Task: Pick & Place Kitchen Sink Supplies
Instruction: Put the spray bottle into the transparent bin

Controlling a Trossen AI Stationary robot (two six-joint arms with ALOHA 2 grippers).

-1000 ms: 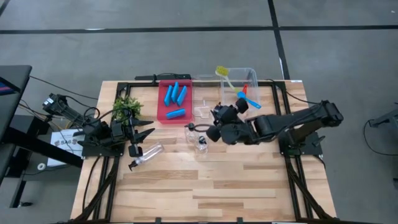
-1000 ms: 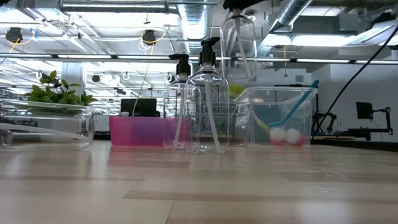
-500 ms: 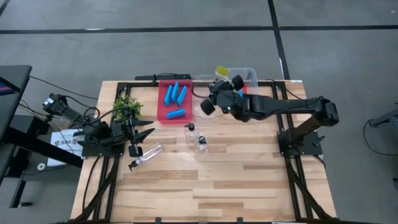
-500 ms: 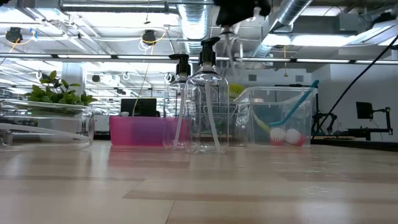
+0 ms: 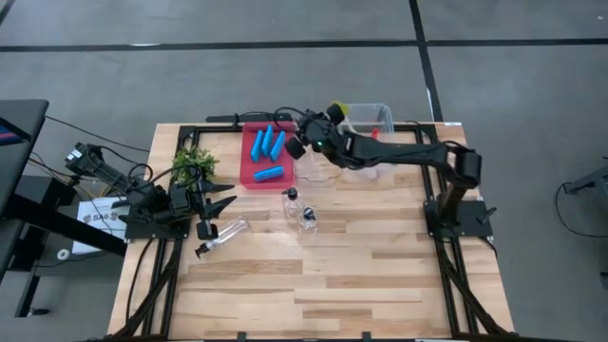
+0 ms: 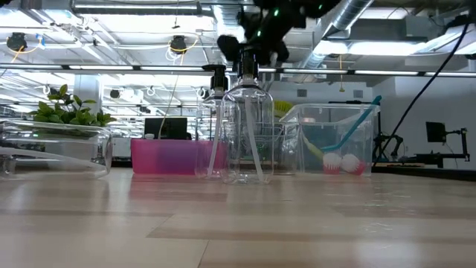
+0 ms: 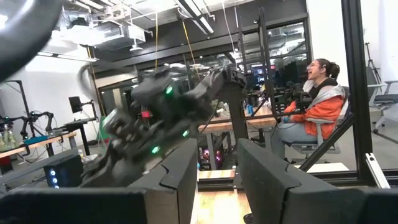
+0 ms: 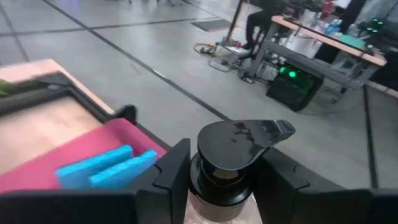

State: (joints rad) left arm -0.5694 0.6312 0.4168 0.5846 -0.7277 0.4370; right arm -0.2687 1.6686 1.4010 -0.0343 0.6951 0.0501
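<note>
Right tool (image 5: 306, 142) clamps a pump bottle (image 8: 235, 163) by the neck, upright over the clear bin (image 5: 328, 169) for drop-in; left tool (image 5: 220, 198) idles spread at desk (image 5: 332, 275) edge.

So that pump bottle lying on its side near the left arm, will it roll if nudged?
The lying pump bottle looks clear and empty, so it is probably light and quick to skid. Its round body may roll, though the black pump top would likely catch and swing it round.
</note>
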